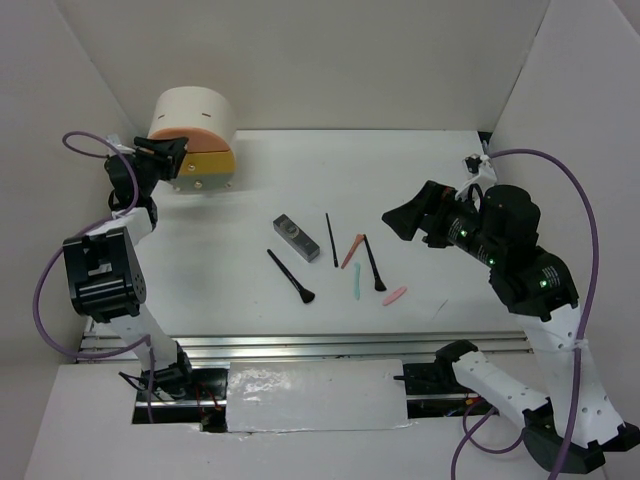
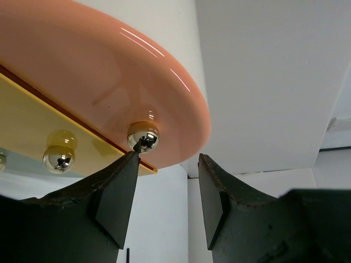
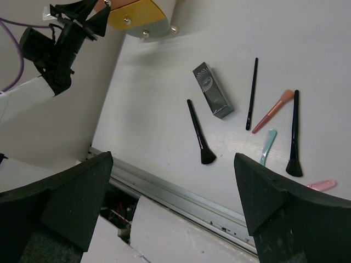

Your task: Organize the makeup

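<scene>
The makeup lies loose mid-table: a grey case [image 1: 296,236], a thin black stick [image 1: 331,239], two black brushes [image 1: 291,277] [image 1: 373,263], a coral stick [image 1: 352,251], a mint stick [image 1: 356,282] and a pink stick [image 1: 394,296]. The right wrist view shows the case [image 3: 213,90] and a brush [image 3: 200,134]. My left gripper [image 1: 165,155] is open at the drawer box [image 1: 193,140]. In its wrist view the left gripper [image 2: 164,164] has its left fingertip against the chrome knob [image 2: 143,137] of the peach drawer. My right gripper [image 1: 405,222] is open and empty, above and right of the makeup.
The round cream box has a yellow drawer with its own knob [image 2: 58,158] below the peach one. White walls close the back and both sides. A metal rail [image 1: 330,346] runs along the table's near edge.
</scene>
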`<action>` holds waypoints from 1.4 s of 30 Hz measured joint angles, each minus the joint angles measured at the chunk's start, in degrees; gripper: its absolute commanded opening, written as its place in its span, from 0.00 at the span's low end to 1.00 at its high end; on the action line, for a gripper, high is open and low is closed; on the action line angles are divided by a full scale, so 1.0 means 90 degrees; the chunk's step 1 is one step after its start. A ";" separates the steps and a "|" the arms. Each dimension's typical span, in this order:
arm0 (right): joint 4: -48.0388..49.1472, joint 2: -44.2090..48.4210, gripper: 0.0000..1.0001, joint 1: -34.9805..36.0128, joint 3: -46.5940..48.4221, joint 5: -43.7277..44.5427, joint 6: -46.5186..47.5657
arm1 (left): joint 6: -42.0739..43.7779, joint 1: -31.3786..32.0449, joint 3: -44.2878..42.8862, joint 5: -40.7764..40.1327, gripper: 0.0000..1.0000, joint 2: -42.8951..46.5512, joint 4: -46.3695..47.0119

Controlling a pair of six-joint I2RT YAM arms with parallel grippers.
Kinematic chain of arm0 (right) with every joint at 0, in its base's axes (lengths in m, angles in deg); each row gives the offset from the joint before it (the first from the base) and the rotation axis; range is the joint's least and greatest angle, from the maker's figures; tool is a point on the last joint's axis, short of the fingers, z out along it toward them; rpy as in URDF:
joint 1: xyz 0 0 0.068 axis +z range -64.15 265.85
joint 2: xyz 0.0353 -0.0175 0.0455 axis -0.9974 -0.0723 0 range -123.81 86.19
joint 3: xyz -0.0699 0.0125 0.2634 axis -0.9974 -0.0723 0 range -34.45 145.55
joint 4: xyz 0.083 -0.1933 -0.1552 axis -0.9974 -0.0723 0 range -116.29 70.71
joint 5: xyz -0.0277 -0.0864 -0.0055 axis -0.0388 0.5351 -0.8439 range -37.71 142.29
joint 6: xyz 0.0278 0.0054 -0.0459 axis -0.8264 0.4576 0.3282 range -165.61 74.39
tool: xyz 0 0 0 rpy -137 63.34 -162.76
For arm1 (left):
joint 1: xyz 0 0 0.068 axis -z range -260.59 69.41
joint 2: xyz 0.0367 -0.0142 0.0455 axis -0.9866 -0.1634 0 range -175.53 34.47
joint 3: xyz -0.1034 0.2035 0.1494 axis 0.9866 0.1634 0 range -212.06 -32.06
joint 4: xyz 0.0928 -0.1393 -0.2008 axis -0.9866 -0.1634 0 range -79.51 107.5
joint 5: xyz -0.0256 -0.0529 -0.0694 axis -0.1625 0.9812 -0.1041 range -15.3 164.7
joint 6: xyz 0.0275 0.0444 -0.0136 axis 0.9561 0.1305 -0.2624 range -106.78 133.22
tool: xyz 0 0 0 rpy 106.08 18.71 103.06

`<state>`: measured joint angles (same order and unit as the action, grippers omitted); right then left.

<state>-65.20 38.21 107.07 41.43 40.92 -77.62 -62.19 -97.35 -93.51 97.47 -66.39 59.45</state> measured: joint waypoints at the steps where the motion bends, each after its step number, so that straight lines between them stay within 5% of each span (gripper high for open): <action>1: 0.0000 -0.0005 1.00 0.0000 0.0000 0.0002 -0.0007 | 0.0000 0.0000 -0.0051 0.0002 0.60 -0.0036 -0.0012; 15: 0.0000 -0.0063 1.00 0.0002 0.0000 0.0019 -0.0012 | 0.0080 -0.0005 -0.0328 -0.0163 0.58 -0.0274 -0.0505; 22: 0.0000 -0.0187 1.00 0.0002 0.0000 0.0027 -0.0010 | 0.0199 -0.0007 -0.0607 -0.0134 0.43 -0.0503 -0.0607; 29: 0.0002 -0.0206 1.00 0.0002 0.0034 0.0032 -0.0010 | 0.0240 -0.0012 -0.0865 -0.0114 0.43 -0.0580 -0.0806; 34: 0.0002 -0.0216 1.00 0.0002 0.0034 0.0032 -0.0010 | 0.0257 -0.0012 -0.0962 -0.0114 0.27 -0.0617 -0.0903; 42: 0.0002 -0.0270 1.00 0.0002 0.0034 0.0022 -0.0012 | 0.0391 -0.0012 -0.0947 -0.0119 0.23 -0.0556 -0.0996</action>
<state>-65.18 35.78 107.09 41.73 41.11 -77.72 -58.67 -97.46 -102.03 96.39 -71.39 50.49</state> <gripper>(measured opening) 0.997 0.381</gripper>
